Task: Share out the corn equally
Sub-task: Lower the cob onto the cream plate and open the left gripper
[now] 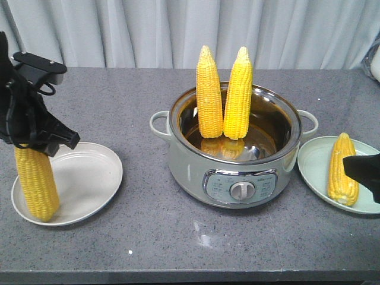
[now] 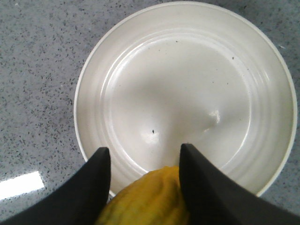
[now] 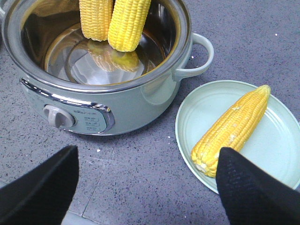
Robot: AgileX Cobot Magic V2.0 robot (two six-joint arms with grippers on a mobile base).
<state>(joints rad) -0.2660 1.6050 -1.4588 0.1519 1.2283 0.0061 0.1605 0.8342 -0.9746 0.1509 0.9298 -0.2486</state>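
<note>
Left wrist view: the left end effector grips an upright corn cob over the plate.

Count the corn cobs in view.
4 cobs. Two stand upright in the pot, one lies on the green plate, one is held upright by the left end effector at the white plate. None looks hidden.

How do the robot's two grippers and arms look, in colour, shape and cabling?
Both grippers are black all over. The left gripper has two smooth, wedge-shaped fingers with blunt tips; in the front view, looped black cables run along its body. The right gripper has broad fingers with a finely grained surface. No markings are visible.
</note>
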